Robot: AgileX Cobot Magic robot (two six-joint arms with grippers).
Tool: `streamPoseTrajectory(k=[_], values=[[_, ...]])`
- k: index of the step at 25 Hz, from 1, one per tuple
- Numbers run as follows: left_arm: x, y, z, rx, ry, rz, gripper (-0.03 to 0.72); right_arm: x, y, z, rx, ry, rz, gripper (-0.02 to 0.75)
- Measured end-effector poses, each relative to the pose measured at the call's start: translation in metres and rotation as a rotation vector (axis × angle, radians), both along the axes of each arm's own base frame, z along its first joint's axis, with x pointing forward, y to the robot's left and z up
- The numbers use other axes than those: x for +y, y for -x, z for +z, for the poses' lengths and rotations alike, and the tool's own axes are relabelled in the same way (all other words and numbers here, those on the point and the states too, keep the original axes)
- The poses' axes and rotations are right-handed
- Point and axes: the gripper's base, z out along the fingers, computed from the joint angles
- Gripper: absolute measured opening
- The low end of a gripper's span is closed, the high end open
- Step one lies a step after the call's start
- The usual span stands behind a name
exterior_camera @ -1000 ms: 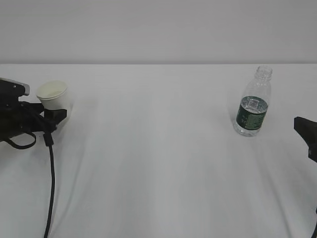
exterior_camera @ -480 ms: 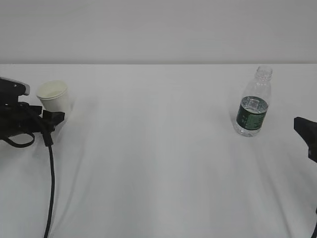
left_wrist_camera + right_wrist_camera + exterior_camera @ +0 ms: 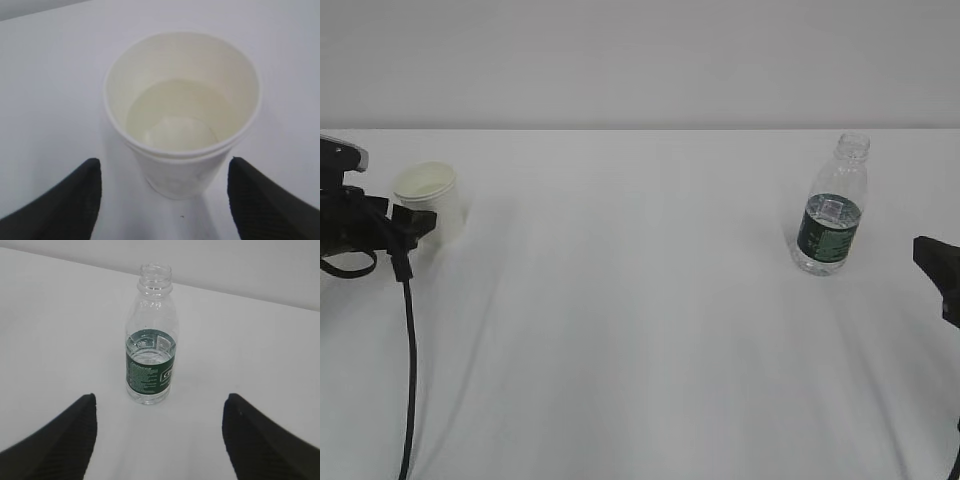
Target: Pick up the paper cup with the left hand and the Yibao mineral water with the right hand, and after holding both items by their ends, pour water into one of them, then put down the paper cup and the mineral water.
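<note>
Paper cup (image 3: 182,115) upright, seemingly holding water; bottle (image 3: 150,337) apart

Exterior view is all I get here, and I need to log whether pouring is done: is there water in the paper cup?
Observer: Yes. The left wrist view shows clear water low in the paper cup.
Operator: Is the left gripper gripping it?
Observer: No. The left gripper is open, its fingers apart from the cup's wall on both sides.
Operator: And the bottle?
Observer: The Yibao mineral water stands upright, uncapped, about half full, beyond the open right gripper.
</note>
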Motion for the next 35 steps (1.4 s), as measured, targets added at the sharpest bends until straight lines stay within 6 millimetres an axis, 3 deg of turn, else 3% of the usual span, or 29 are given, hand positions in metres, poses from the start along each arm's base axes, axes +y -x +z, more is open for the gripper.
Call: streamPoseTrajectory(k=[17,35], values=[[0.001,0.005,0.005,0.091,0.029,0.034,0.562,0.000,0.000,0.000,0.000,-0.002,-0.001,0.592],[0.009,0.013,0.053,0.085,-0.032,0.114,0.562,0.000,0.000,0.000,0.005,-0.017,-0.007,0.592]])
